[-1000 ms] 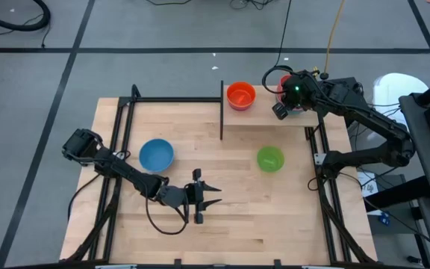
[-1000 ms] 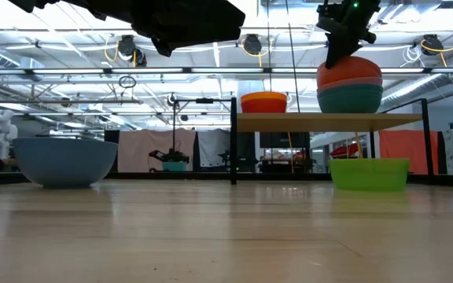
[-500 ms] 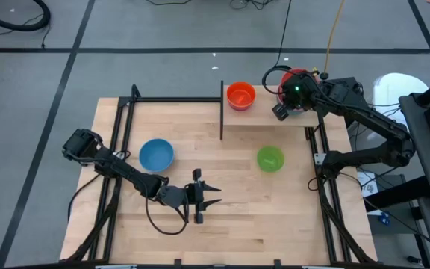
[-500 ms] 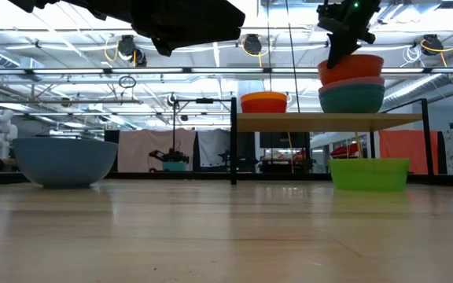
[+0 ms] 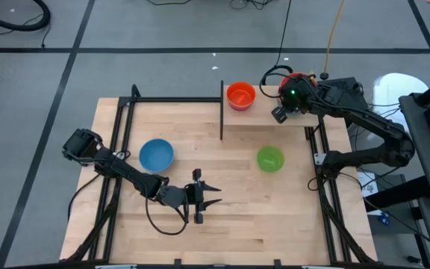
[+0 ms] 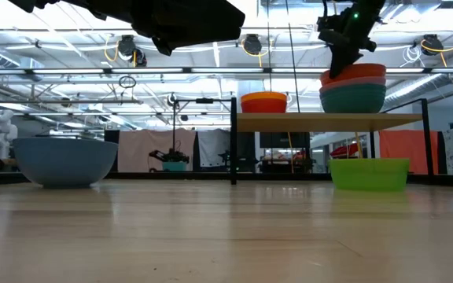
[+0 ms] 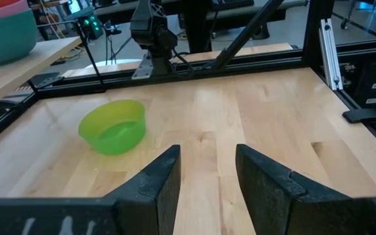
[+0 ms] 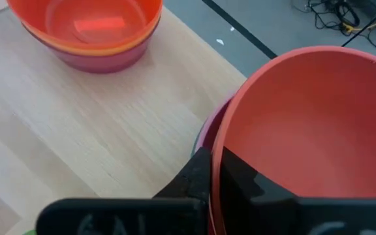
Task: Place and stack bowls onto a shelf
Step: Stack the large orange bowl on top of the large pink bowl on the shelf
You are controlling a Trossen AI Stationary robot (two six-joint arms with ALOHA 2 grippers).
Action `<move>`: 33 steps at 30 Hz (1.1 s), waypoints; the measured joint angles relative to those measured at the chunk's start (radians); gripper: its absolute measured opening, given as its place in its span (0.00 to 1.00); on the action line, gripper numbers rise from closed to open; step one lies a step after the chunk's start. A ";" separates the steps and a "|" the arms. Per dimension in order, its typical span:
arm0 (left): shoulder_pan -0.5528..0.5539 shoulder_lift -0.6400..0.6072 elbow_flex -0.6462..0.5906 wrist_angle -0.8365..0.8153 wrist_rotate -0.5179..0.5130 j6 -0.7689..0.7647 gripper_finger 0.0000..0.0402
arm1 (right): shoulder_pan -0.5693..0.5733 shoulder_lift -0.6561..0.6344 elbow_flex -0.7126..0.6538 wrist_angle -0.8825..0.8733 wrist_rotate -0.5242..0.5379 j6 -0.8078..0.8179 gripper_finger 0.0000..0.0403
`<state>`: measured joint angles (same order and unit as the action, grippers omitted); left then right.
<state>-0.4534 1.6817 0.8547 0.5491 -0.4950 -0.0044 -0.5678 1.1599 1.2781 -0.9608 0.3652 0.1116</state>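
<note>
Nearest on the pale-wood tabletop [image 5: 237,217], the left gripper [image 5: 209,197] hovers well above the near middle of the table with its two dark fingers [image 7: 158,179] spread apart and nothing between them. A little farther and to the left sits a blue bowl [image 5: 156,155], upright and alone on the wood. To the right, at about the same depth, a lime green bowl [image 5: 270,158] rests upright on the tabletop, just in front of the shelf [image 5: 263,112]. The shelf stands at the far right of the table, its thin dark upright panel [image 5: 222,110] along its left short side. On the shelf's left part is a stack with an orange bowl [image 5: 240,95] uppermost; the right wrist view shows a yellow rim and a pink bowl [image 8: 103,60] nested beneath it. On the shelf's far right end stands a teal bowl [image 6: 353,97], with a red bowl [image 6: 355,73] tilted in its mouth. The right gripper [image 5: 281,110] is at that red bowl, its fingers [image 8: 198,173] pinching the near rim, one inside and one outside. No brand, label or readable writing shows on any bowl or on the shelf.
</note>
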 joint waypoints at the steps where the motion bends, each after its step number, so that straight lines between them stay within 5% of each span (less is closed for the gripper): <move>1: 0.000 0.000 0.000 0.000 0.000 0.000 0.38 | 0.000 0.000 0.000 0.006 0.000 0.000 0.02; 18: 0.000 0.000 0.000 -0.025 0.000 -0.002 0.38 | 0.008 -0.052 0.000 0.087 0.003 -0.015 0.25; 33: 0.010 -0.001 0.000 -0.023 -0.002 0.002 0.38 | -0.035 -0.034 0.002 0.261 -0.029 -0.050 0.02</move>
<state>-0.4435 1.6810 0.8547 0.5266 -0.4965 -0.0026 -0.6028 1.1260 1.2797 -0.6995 0.3366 0.0617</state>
